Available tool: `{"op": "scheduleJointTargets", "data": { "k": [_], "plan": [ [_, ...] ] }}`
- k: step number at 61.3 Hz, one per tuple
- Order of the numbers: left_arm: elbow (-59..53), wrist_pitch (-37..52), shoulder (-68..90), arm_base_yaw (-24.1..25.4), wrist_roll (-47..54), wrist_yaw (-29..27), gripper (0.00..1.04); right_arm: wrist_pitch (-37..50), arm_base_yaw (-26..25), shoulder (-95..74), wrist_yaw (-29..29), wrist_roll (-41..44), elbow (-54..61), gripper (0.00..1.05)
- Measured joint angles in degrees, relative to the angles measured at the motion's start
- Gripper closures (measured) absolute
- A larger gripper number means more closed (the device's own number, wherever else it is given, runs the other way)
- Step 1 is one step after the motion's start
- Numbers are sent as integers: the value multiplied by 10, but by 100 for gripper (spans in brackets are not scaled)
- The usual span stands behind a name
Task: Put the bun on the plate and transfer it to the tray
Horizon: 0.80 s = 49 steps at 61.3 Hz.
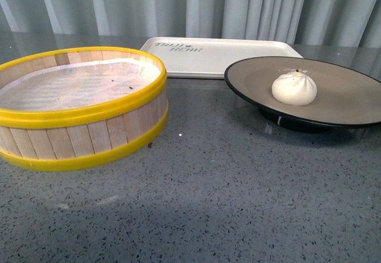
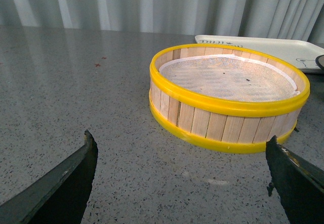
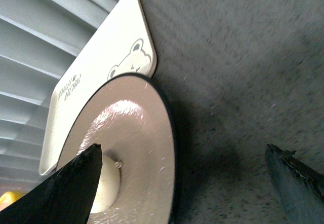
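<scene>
The white pleated bun (image 1: 294,87) sits in the middle of the beige plate (image 1: 345,93) with its black rim, on the right of the table. The cream tray (image 1: 220,53) lies flat behind the plate, touching or just behind its far rim. Neither gripper shows in the front view. My left gripper (image 2: 179,155) is open and empty over bare table, in front of the steamer basket. My right gripper (image 3: 182,155) is open and empty beside the plate (image 3: 136,133); the bun (image 3: 107,188) shows partly behind one finger (image 3: 76,188). The tray (image 3: 101,77) lies beyond the plate.
A yellow-rimmed wooden steamer basket (image 1: 77,111) with a white liner stands at the left; it also shows in the left wrist view (image 2: 228,97). The grey speckled tabletop (image 1: 208,203) runs to the front. Grey curtains hang behind.
</scene>
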State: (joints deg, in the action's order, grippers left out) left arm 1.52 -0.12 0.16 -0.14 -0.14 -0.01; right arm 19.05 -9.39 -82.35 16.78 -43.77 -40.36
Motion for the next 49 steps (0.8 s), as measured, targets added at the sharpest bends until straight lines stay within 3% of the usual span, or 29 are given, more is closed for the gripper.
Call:
{"op": "scheduleJointTargets", "data": {
  "k": [15, 37, 49],
  "plan": [
    [0, 0, 0, 0, 0, 0, 7, 33, 41, -57, 51, -141, -11, 8],
    [0, 0, 0, 0, 0, 0, 7, 50, 86, -63, 81, -201, -12, 9],
    [0, 0, 0, 0, 0, 0, 7, 45, 86, -63, 82, -208, -5, 38]
  ]
}}
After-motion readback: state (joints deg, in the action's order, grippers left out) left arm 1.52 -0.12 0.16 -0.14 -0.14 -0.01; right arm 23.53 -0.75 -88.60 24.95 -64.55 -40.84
